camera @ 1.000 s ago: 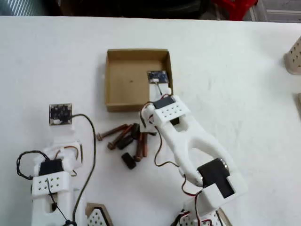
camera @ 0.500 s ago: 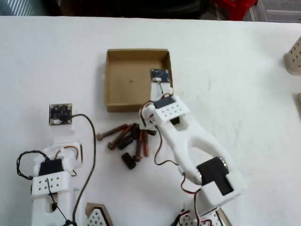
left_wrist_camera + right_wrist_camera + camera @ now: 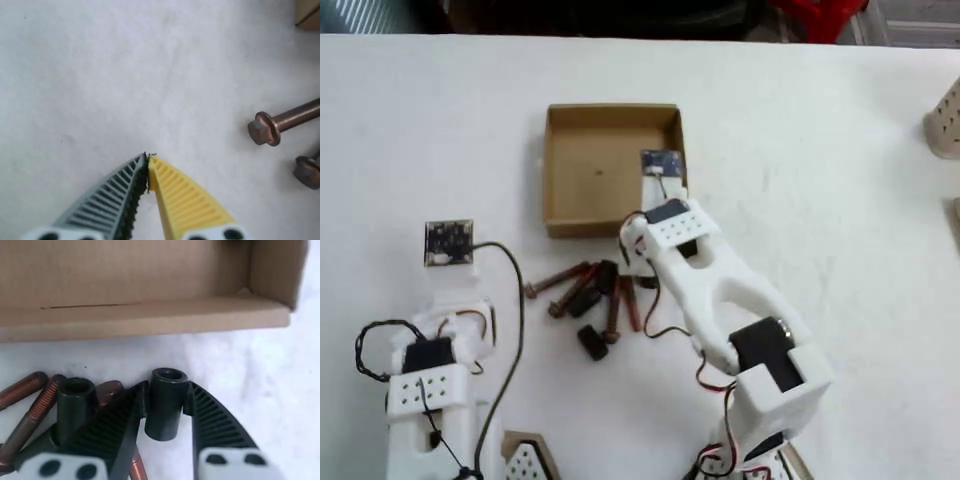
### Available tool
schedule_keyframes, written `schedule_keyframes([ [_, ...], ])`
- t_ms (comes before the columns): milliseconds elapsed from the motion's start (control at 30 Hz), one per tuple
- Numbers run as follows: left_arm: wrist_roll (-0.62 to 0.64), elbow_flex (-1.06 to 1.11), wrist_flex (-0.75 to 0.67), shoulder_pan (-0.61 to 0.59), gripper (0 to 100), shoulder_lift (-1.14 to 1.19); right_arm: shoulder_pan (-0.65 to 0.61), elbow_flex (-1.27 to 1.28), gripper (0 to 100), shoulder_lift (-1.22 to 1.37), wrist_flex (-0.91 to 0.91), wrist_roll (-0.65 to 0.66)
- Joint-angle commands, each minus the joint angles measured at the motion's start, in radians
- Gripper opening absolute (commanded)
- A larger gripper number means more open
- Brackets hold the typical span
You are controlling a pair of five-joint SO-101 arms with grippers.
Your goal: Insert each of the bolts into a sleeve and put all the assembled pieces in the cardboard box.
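Sleeve [image 3: 166, 410] upright, clamped between right gripper [image 3: 167, 387] fingers, near box [image 3: 150, 320] wall (bolts [image 3: 22, 387] close by); left gripper [image 3: 148, 161] pinched closed, empty, over table [image 3: 100, 75].

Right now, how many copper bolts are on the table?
4 bolts, piled before the cardboard box: two slanting on the left, two side by side next to the sleeve in the right gripper. More may hide under the arm.

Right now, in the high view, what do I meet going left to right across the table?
left arm → pile of bolts and sleeves → right arm's elbow → beige block at the right edge. The cardboard box overlaps the pile, so it is left out.
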Motion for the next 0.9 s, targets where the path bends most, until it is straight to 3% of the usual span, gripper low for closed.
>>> schedule_keyframes([
  [0,-0.009,-0.009,-0.023,0.012,3,-0.015,0.007,-0.023,3.8,0.008,0.015,-0.002],
  [233,-0.009,-0.009,-0.023,0.012,3,-0.015,0.105,-0.029,1.7,-0.016,0.105,0.002],
  [433,-0.003,-0.017,-0.02,0.012,3,-0.015,0.222,0.017,1.7,-0.202,0.217,0.167],
  [600,0.006,-0.071,0.018,0.015,3,-0.007,0.263,0.183,1.7,-0.357,0.18,0.18],
  [767,0.114,-0.135,0.097,0.074,3,-0.007,0.334,0.328,1.7,-0.469,0.094,0.324],
  [867,0.16,-0.229,0.18,0.114,3,-0.007,0.378,0.39,1.7,-0.519,0.051,0.338],
])
